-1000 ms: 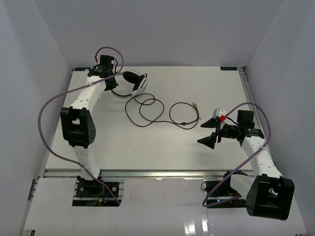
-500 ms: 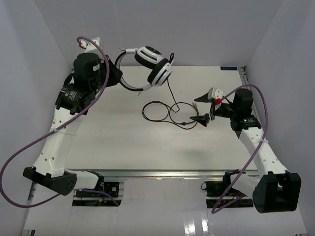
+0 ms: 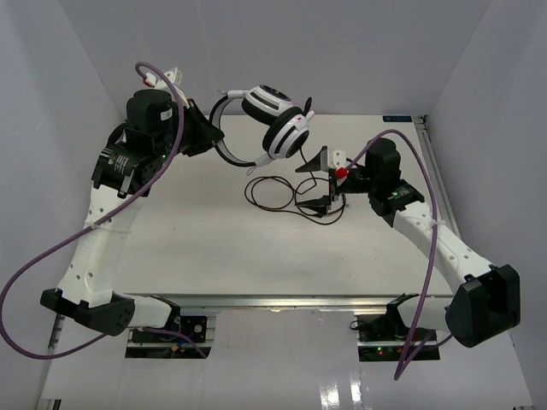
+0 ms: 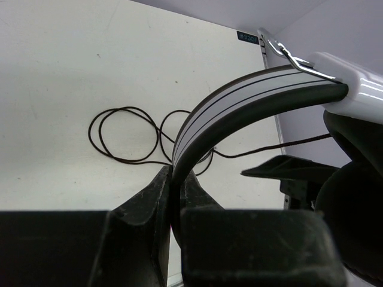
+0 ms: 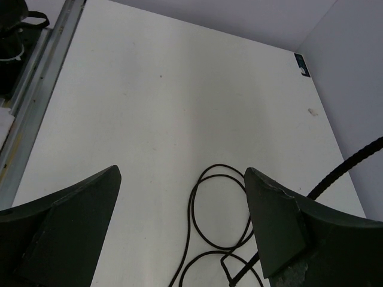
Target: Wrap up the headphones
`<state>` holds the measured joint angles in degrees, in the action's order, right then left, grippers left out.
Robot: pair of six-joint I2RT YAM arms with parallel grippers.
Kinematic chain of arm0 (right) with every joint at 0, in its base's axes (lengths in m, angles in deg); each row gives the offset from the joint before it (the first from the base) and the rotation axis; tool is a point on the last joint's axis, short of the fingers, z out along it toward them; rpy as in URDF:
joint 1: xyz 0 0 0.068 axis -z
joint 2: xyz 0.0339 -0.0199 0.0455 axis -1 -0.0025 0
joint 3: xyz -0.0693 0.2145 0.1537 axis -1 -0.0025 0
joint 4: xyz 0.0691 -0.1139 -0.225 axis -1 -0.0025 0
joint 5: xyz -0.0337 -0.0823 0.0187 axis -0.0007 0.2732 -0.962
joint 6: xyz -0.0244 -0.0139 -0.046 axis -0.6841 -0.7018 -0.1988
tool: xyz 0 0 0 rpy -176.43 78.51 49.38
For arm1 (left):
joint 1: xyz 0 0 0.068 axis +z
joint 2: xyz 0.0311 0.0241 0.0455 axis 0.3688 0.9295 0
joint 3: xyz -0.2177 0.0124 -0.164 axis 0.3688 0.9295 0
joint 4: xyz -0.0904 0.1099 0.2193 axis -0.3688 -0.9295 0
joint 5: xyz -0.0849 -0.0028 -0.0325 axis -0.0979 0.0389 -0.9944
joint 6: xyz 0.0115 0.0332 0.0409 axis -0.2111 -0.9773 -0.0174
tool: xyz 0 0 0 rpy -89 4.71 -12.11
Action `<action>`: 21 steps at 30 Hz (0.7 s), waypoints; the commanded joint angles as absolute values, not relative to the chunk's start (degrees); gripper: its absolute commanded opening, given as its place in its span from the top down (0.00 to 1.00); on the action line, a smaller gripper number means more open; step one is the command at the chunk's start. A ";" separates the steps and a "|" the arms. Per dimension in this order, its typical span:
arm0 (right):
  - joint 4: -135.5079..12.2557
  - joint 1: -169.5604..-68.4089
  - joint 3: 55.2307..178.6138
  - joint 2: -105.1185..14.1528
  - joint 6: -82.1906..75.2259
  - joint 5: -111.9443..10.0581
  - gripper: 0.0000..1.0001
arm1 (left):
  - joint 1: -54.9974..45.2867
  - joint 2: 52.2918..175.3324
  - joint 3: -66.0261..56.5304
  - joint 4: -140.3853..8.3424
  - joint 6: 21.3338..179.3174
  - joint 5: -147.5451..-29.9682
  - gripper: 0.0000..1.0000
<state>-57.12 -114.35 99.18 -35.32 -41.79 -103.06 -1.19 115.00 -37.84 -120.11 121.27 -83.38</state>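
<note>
My left gripper is shut on the headband of the headphones and holds them in the air over the back of the table. In the left wrist view the white-and-black headband runs out from between my jaws. The thin black cord hangs from the lower earcup and lies in loops on the table; the loops also show in the left wrist view. My right gripper is open and empty high above the right end of the loops. In its own view the cord lies between the fingers.
The white table has grey walls on three sides and a metal rail along its front edge. Thick purple robot cables hang from both arms. One finger of the right gripper shows in the left wrist view.
My left arm has lifted the headphones off the table and shifted them a little to the right. My right gripper has moved left and towards the back, over the cord loops.
</note>
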 commanded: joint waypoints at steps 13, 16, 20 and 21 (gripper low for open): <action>-80.96 -115.52 107.88 -35.61 -63.19 -108.21 0.05 | -1.21 109.19 -42.43 -121.24 122.81 -81.47 1.00; -68.38 -115.59 102.16 -33.32 -50.22 -96.23 0.06 | -1.21 108.65 -41.12 -120.38 122.92 -81.78 1.00; -62.54 -115.61 101.90 -34.27 -40.81 -87.47 0.06 | -1.21 108.60 -41.33 -119.89 123.14 -82.78 1.00; -60.74 -115.61 101.64 -34.33 -38.72 -85.94 0.06 | -1.21 108.54 -41.42 -119.89 123.26 -82.96 1.00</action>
<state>-69.58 -115.51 102.22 -34.03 -49.16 -96.21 -1.19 110.58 -40.73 -124.10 121.50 -81.88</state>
